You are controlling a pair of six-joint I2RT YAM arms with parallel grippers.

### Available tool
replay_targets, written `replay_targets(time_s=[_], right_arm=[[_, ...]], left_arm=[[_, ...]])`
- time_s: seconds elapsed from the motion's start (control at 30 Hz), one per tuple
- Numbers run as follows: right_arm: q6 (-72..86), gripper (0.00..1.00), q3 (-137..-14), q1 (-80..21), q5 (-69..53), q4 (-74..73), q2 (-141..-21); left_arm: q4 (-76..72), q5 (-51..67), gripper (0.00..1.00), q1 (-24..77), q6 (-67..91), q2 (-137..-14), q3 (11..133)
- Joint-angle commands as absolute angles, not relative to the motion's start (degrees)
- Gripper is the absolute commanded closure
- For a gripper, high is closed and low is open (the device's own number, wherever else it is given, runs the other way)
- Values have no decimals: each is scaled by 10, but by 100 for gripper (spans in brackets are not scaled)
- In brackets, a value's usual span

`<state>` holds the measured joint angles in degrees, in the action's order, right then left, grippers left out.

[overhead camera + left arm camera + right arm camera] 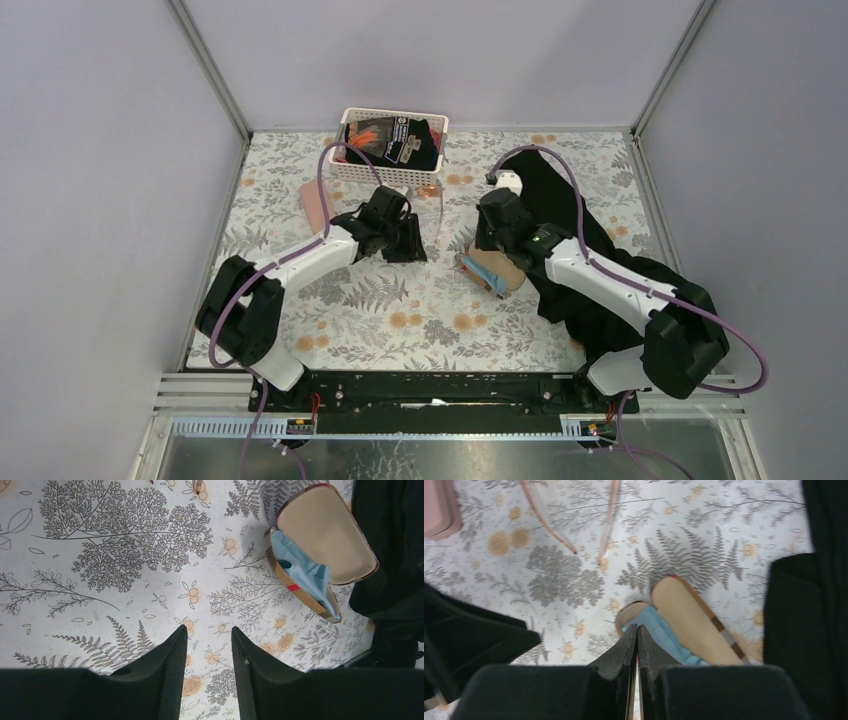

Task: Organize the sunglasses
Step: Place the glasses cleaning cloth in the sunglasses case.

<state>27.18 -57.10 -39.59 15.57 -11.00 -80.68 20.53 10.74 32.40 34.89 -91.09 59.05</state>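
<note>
The wire-framed sunglasses (432, 191) lie on the floral tablecloth just in front of the basket; their thin orange-pink temples (549, 525) show at the top of the right wrist view. An open plaid case (492, 272) lies at mid-table with a light-blue cloth (305, 572) inside it. My right gripper (637, 628) is shut, its tips right over the blue cloth (664, 632) at the case's end, and nothing shows between them. My left gripper (209, 630) hovers open over bare tablecloth, left of the case, holding nothing.
A white basket (352, 165) with dark items stands at the back. A pink case (315, 205) lies left of the left gripper. A black cloth (600, 250) covers the table's right side, touching the plaid case's far side (390, 555).
</note>
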Motion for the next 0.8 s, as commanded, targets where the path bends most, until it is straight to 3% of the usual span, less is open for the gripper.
replay_targets(time_s=[0.0, 0.23, 0.77], right_arm=[[248, 90, -555, -354, 197, -149, -781], [237, 82, -548, -276, 129, -209, -769], [235, 76, -556, -205, 35, -204, -823]], left_arm=[[189, 107, 57, 324, 347, -887, 587], [197, 112, 56, 301, 370, -864, 583], [246, 107, 56, 233, 349, -828, 563]])
